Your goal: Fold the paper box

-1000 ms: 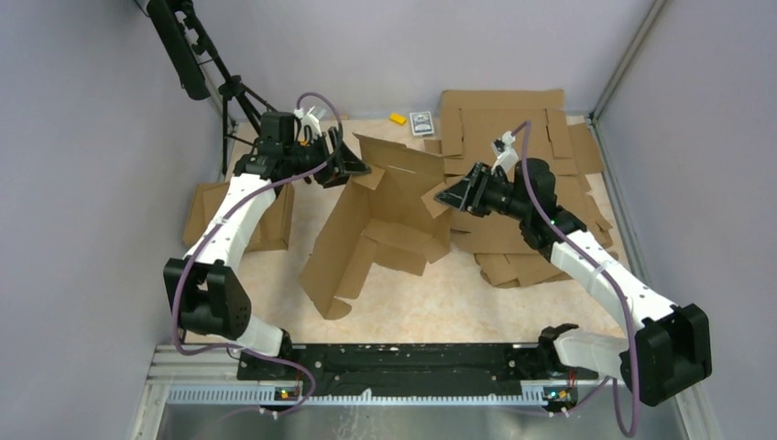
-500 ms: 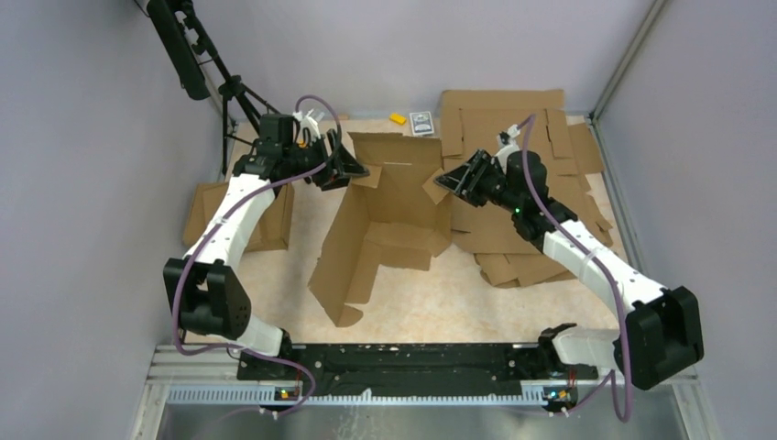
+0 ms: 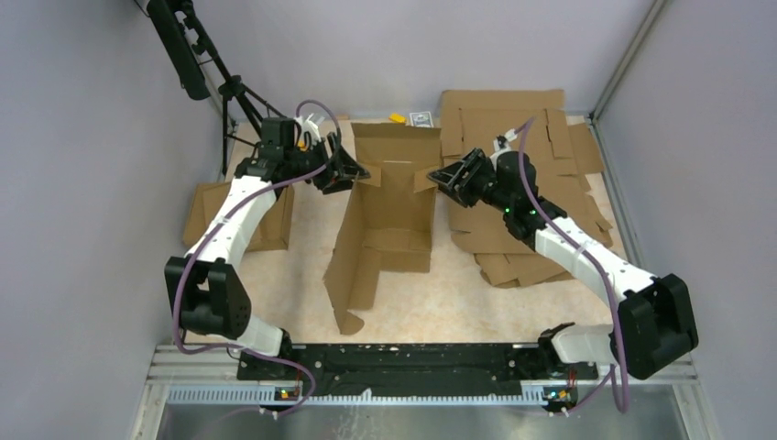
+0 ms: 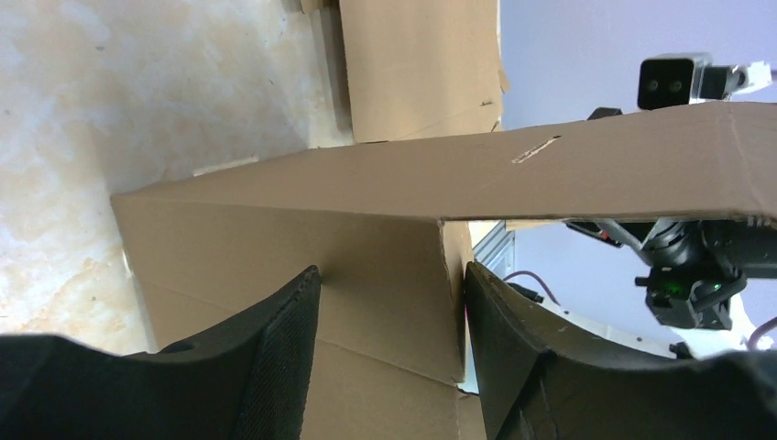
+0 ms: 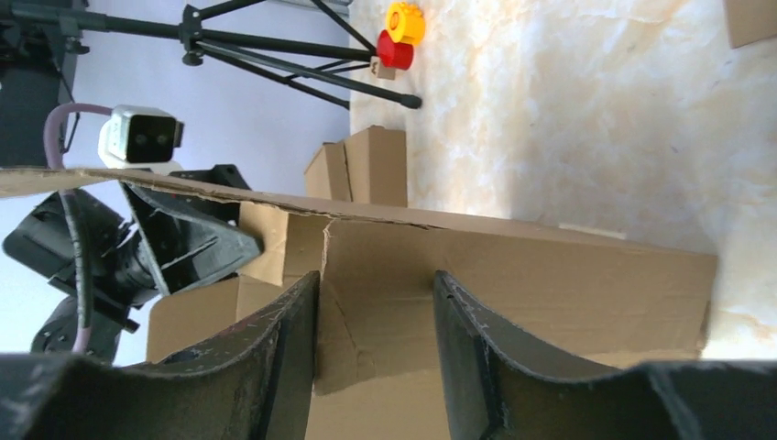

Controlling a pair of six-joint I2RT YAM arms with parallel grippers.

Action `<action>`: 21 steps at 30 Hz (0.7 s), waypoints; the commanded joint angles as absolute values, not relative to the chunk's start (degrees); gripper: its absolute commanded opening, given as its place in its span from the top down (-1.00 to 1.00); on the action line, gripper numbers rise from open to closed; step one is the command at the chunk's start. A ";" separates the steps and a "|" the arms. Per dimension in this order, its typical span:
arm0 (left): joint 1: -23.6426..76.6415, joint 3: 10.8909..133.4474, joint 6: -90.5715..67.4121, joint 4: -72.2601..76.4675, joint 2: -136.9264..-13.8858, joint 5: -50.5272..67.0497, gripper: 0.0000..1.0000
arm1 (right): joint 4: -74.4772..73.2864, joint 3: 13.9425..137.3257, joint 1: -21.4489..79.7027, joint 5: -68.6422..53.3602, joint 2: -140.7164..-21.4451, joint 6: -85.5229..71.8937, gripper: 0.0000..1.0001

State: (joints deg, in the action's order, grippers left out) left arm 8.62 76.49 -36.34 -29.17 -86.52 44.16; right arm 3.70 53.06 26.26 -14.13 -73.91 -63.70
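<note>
The large brown corrugated cardboard box (image 3: 389, 197) stands half-formed mid-counter (image 3: 458, 293) between 2 claws. Left claw (image 4: 392, 272) and right claw (image 5: 376, 277) both gape, astride side flaps, clamping nothing. Uneven pushing could skew or collapse its walls.

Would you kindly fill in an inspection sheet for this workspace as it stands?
Surface: pale marbled tabletop.
Job's things: paper box half erected, far panel upright.
Clutter: cardboard pile far right; smaller cardboard pieces left; yellow block by far wall.
Grippers: left gripper and right gripper, jaws apart, at the box's side flaps.
Cables: purple cables looped along both arms.
Surroundings: lilac walls; black tripod far left.
</note>
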 commanded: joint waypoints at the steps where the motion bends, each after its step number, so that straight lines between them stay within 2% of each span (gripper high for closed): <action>1: 9.22 73.82 -40.73 -23.75 -83.34 46.52 -0.21 | 9.35 51.97 30.27 -8.34 -73.44 -69.82 0.02; 4: 9.23 72.71 -41.24 -23.01 -82.56 46.16 -0.23 | 10.88 50.44 31.32 -4.53 -72.19 -71.03 0.00; 13: 9.14 72.61 -39.78 -23.37 -82.69 45.64 -0.23 | 7.93 50.16 31.34 -3.75 -69.78 -62.40 -0.08; 21: 9.14 71.88 -40.93 -22.53 -80.74 44.60 -0.29 | 15.23 46.34 31.29 -6.50 -69.25 -63.50 -0.03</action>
State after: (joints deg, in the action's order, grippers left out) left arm 8.73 72.51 -39.94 -25.58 -84.09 44.10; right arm 10.22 46.70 30.28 -4.32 -69.71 -64.27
